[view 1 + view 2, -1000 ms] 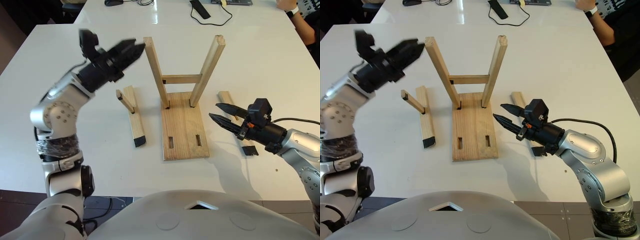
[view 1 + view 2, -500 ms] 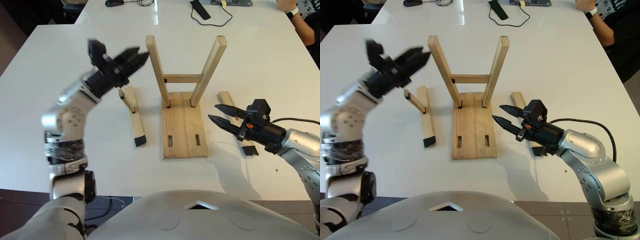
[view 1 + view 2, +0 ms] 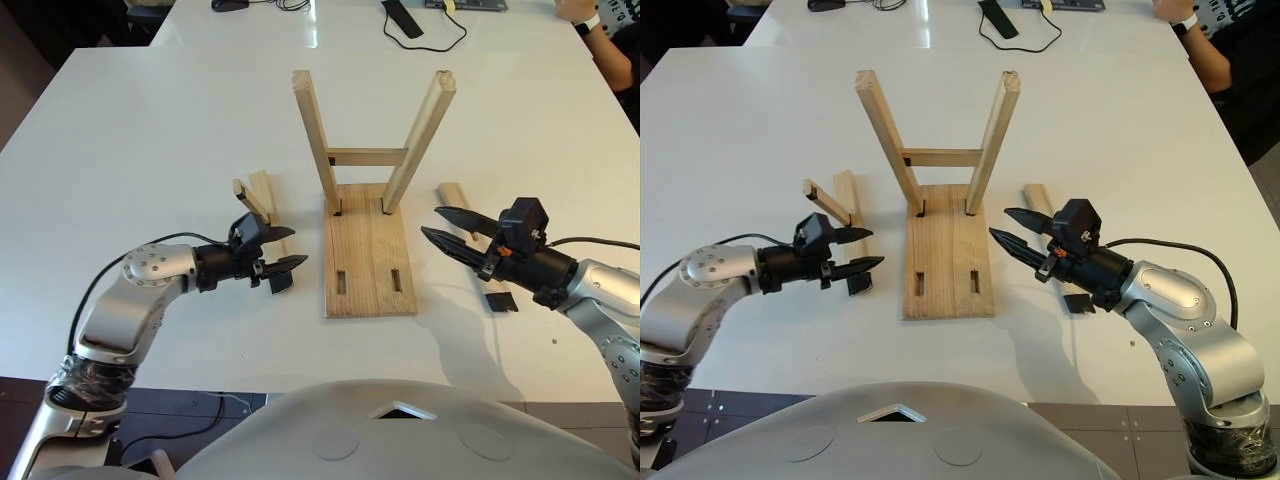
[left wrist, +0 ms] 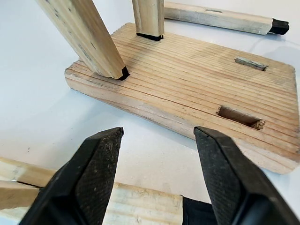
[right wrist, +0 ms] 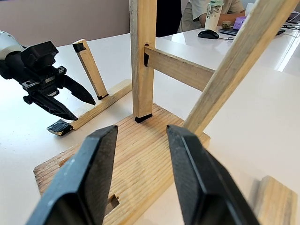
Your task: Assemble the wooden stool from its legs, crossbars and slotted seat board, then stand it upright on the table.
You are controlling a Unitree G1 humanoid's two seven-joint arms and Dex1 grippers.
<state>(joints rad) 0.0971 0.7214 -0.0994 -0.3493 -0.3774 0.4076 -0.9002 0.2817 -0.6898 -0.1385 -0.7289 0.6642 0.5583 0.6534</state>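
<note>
The slotted seat board point(image 3: 368, 262) lies flat mid-table. Two legs stand in its far slots, joined by a crossbar point(image 3: 366, 157); the two near slots point(image 4: 240, 117) are bare. A loose leg point(image 3: 268, 225) with a short crossbar stub lies left of the board, its black-capped end nearest me. My left gripper point(image 3: 298, 250) hovers open just over that capped end, pointing at the board. Another loose leg point(image 3: 455, 196) lies right of the board. My right gripper point(image 3: 430, 220) stands open above it, aimed at the upright legs point(image 5: 142, 61).
Black cables point(image 3: 430, 30), a mouse point(image 3: 228, 5) and a dark flat object point(image 3: 397, 14) lie along the table's far edge. A person's arm point(image 3: 590, 20) rests at the far right corner. Bare white table point(image 3: 130, 130) spreads to the left.
My left arm has dropped from high beside the upright left leg down to the table, ending by the loose leg's capped end. The right arm has hardly moved.
</note>
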